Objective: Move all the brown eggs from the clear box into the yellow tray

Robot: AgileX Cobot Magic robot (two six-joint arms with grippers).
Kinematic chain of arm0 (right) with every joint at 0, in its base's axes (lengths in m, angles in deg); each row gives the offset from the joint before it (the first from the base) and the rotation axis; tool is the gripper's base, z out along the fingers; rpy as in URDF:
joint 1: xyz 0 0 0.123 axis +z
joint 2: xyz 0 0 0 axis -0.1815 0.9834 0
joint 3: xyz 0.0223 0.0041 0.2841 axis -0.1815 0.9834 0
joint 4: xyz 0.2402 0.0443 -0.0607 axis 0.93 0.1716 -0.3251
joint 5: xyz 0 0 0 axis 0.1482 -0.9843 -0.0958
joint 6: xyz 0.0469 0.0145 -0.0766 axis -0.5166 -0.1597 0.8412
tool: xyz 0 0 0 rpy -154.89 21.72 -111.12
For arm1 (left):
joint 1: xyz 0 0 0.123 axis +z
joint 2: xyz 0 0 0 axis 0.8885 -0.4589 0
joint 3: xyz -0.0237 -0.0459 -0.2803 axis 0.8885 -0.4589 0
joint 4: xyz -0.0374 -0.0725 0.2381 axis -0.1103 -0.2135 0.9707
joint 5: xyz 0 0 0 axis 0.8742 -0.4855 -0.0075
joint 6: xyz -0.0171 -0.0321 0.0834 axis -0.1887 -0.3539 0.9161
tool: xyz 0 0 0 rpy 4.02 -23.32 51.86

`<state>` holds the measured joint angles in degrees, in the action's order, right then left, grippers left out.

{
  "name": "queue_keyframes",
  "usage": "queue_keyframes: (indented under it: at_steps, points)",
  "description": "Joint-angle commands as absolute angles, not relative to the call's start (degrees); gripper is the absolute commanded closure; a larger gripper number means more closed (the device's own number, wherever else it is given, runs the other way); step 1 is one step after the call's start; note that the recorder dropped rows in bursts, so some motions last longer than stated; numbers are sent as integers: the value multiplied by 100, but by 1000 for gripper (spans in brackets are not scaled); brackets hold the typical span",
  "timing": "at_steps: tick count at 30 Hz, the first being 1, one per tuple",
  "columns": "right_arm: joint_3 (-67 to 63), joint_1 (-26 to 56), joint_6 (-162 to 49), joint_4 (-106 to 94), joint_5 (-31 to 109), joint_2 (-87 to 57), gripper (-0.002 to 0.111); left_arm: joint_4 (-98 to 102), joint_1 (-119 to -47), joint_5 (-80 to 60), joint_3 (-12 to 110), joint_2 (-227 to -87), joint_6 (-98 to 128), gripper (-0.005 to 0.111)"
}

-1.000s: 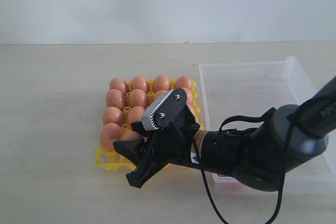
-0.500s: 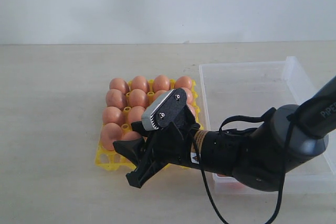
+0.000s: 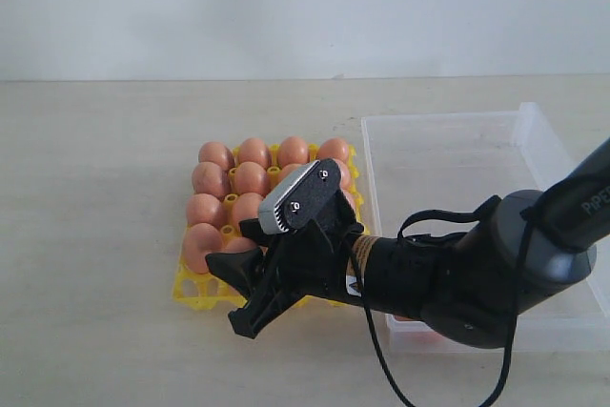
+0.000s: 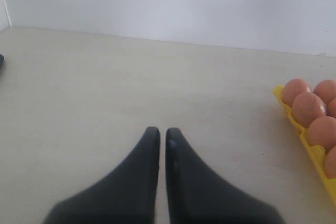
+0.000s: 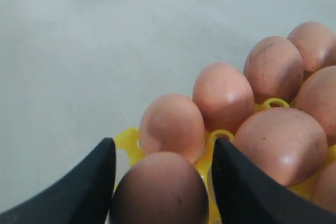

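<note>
Task nearly complete: your right fingers (image 5: 79,192) grasp one brown egg (image 5: 160,192) at an edge cup of the yellow tray (image 3: 191,291). Most other brown eggs (image 3: 253,152) are already seated. The clear box (image 3: 448,154) is not yet emptied. Your left fingers (image 4: 136,182) are clenched on nothing over the counter (image 4: 105,77).

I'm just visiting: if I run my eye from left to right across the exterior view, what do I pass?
Bare table → yellow tray holding brown eggs → clear box.

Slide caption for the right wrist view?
Right gripper holds a brown egg at the yellow tray corner, more eggs seated behind.
</note>
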<state>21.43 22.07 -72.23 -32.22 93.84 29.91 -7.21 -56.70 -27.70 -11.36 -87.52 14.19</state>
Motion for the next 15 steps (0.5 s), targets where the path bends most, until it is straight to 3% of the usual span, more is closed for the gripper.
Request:
queue_keyframes:
  at_steps: [1,7,15]
  points:
    - [2152,2209,-7201,-3180,9306,2960,62,-724,-5665,-2771,-1157,-8733,1442,103]
    - [2152,2209,-7209,-3203,9274,2948,62,-724,-5665,-2771,-1157,-8733,1442,103]
    - [2152,2209,-7273,-3528,8234,2696,62,-724,-5665,-2771,-1157,-8733,1442,103]
